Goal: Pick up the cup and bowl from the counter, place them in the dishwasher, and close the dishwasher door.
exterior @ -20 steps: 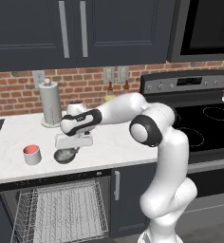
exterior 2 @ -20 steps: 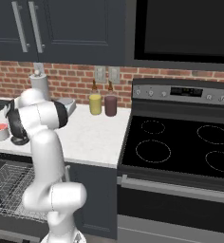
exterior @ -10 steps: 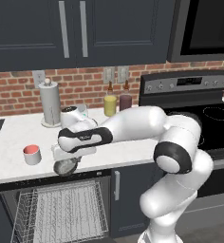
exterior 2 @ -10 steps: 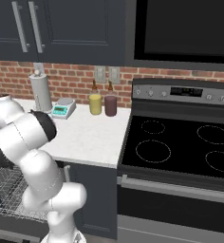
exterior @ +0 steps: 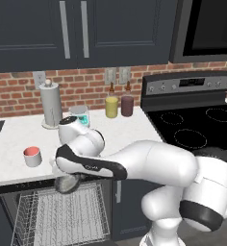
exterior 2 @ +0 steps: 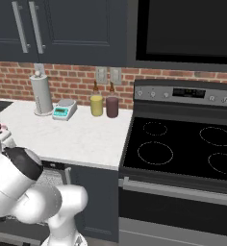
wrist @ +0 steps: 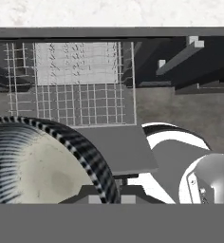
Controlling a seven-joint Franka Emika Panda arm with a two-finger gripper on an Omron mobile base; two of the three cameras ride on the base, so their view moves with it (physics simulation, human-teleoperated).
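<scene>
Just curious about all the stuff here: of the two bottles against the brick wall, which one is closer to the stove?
The dark maroon bottle. It stands right beside the stove's edge, while the yellow bottle sits on its far side, toward the small scale.

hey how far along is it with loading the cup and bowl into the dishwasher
Nothing is loaded yet. The dishwasher stands open with its wire rack pulled out. In hand: the end effector is shut on the bowl, carried off the counter edge, above the rack. Left: set the bowl in the rack, fetch the cup from the counter, load it, then close the dishwasher door.
</scene>
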